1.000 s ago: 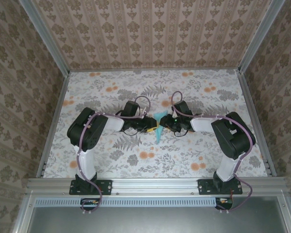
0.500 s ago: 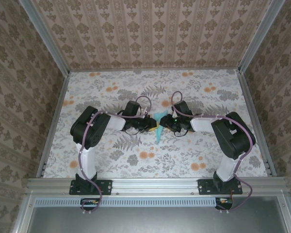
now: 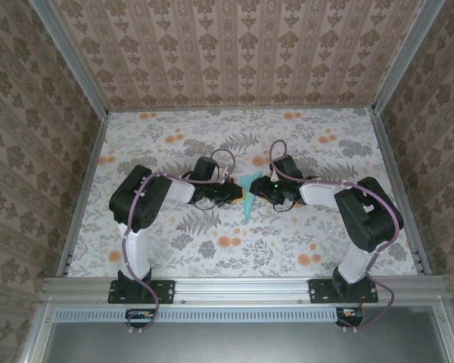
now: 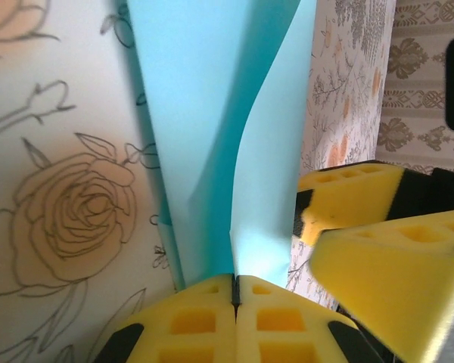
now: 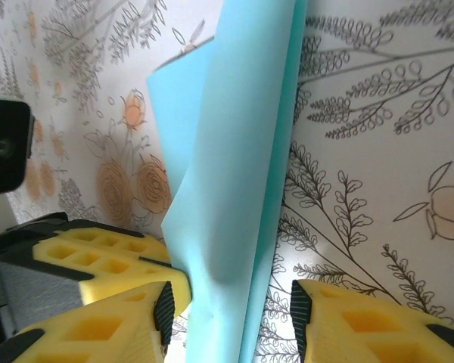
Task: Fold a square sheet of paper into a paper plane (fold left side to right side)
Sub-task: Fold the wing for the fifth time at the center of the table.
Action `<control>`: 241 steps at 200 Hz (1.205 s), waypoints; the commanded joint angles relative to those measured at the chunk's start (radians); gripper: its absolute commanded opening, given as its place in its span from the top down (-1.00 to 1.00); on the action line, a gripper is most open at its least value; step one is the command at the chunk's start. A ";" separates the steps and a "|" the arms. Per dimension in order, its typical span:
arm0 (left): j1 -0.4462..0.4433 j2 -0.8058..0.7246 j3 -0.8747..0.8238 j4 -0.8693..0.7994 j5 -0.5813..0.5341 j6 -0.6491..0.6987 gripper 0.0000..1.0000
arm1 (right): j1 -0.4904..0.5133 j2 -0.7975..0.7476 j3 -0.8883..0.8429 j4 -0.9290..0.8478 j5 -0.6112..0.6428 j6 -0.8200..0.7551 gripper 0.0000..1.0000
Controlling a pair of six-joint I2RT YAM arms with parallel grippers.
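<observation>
The paper plane [image 3: 247, 200] sits near the middle of the floral desk [image 3: 212, 257], a slim light-blue dart with its narrow tip toward the arm bases, between the two wrists. The left jaws are pressed together on it: in the left wrist view the paper plane [image 4: 212, 113] runs down into the seam where the yellow pads [image 4: 204, 321] meet. The right jaws stand apart, straddling the paper plane [image 5: 227, 189]; one pad [image 5: 106, 325] is just beside its folded layers, the other [image 5: 363, 325] sits clear of it.
</observation>
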 commanded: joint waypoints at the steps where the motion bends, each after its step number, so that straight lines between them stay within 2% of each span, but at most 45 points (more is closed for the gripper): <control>1: 0.012 -0.037 -0.017 0.015 -0.015 0.041 1.00 | -0.007 -0.030 0.017 -0.020 0.008 -0.017 0.00; 32: 0.016 -0.038 -0.018 0.008 -0.018 0.047 1.00 | -0.006 0.003 0.043 0.024 -0.043 0.011 -0.07; 83: 0.017 -0.030 -0.015 -0.004 -0.020 0.054 1.00 | 0.003 0.053 0.081 0.030 -0.059 0.020 -0.07; 156: 0.017 -0.001 -0.009 -0.025 -0.028 0.063 1.00 | 0.004 0.014 0.082 -0.029 -0.011 -0.021 0.00; 241: 0.017 0.001 -0.006 -0.081 -0.057 0.092 1.00 | 0.008 0.042 0.139 0.002 -0.050 -0.042 0.06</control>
